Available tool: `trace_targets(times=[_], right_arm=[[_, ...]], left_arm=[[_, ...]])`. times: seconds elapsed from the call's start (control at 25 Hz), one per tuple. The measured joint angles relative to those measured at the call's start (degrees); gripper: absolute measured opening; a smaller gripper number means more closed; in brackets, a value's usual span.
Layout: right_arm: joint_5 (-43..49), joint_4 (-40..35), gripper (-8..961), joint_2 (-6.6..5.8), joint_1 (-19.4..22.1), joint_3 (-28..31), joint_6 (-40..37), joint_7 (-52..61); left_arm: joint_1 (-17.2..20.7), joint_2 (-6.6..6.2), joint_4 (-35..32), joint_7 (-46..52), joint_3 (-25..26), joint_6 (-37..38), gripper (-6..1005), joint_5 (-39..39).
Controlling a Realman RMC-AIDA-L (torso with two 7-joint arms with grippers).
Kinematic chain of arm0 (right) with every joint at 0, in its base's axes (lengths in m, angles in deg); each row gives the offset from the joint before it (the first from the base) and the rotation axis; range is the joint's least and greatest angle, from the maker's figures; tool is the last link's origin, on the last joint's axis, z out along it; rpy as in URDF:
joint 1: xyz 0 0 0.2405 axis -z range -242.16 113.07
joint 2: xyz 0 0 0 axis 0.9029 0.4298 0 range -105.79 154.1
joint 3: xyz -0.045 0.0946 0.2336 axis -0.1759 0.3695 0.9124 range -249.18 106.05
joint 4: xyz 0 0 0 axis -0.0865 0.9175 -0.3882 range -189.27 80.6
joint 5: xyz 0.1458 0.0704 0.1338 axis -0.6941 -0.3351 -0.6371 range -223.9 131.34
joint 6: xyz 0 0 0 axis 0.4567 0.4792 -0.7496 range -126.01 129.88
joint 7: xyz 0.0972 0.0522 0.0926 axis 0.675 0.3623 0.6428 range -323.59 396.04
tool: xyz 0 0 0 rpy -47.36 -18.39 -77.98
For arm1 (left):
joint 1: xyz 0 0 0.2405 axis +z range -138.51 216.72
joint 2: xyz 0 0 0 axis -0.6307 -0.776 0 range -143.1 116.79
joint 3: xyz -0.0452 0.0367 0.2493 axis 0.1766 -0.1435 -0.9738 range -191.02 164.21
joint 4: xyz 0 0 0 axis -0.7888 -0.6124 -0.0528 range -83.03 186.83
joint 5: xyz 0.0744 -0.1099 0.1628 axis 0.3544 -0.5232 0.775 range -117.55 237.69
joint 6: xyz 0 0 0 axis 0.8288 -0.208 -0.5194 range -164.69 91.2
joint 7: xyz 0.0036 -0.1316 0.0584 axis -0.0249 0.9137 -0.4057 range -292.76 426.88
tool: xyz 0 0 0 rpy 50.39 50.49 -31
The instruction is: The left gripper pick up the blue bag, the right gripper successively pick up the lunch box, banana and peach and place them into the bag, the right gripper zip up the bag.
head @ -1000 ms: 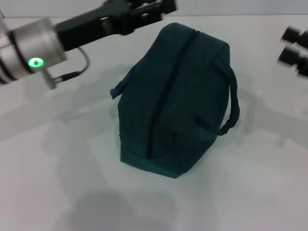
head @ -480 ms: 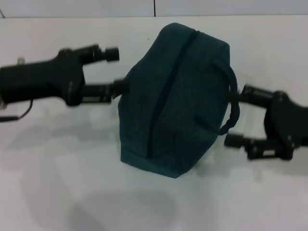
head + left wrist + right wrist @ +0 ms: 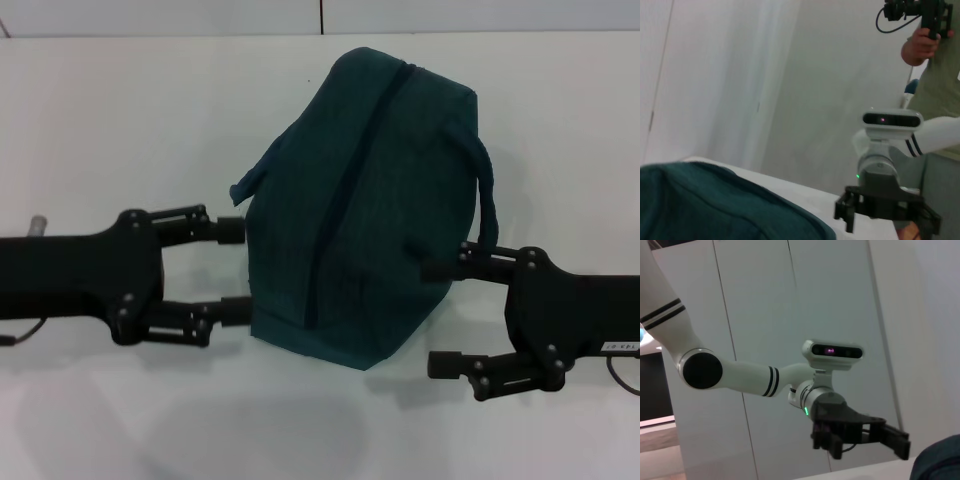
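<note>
The blue bag (image 3: 365, 200) lies on the white table (image 3: 120, 110), zipped shut along its dark top seam, one loop handle hanging on its right side. My left gripper (image 3: 234, 271) is open at the bag's near left side, its fingertips close to the fabric. My right gripper (image 3: 440, 318) is open at the bag's near right corner, its upper finger just below the handle. The bag's edge (image 3: 715, 210) shows in the left wrist view, with the right gripper (image 3: 880, 207) beyond it. The right wrist view shows the left gripper (image 3: 860, 437) and a bag corner (image 3: 940, 460). Lunch box, banana and peach are out of view.
A person (image 3: 935, 75) holding a black device stands behind the table in the left wrist view. White wall panels (image 3: 765, 315) fill the background.
Both arms have swung down and towards the near edge of the table. They now sit level on either side of the bag. The bag has not moved.
</note>
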Motion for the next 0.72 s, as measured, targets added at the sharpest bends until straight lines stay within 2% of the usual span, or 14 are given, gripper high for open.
trace_targets(times=[0.36, 0.72], right_arm=[[-0.17, 0.7, 886, 0.17, -0.54, -0.07, 2.3, -0.68], [-0.72, 1.45, 886, 0.13, -1.32, -0.08, 2.82, -0.94]], left_arm=[[0.09, 0.78, 0.39, -0.69, -0.1, 0.87, 880, 2.48], [-0.06, 0.86, 0.32, -1.63, 0.02, 2.21, 880, 2.53]])
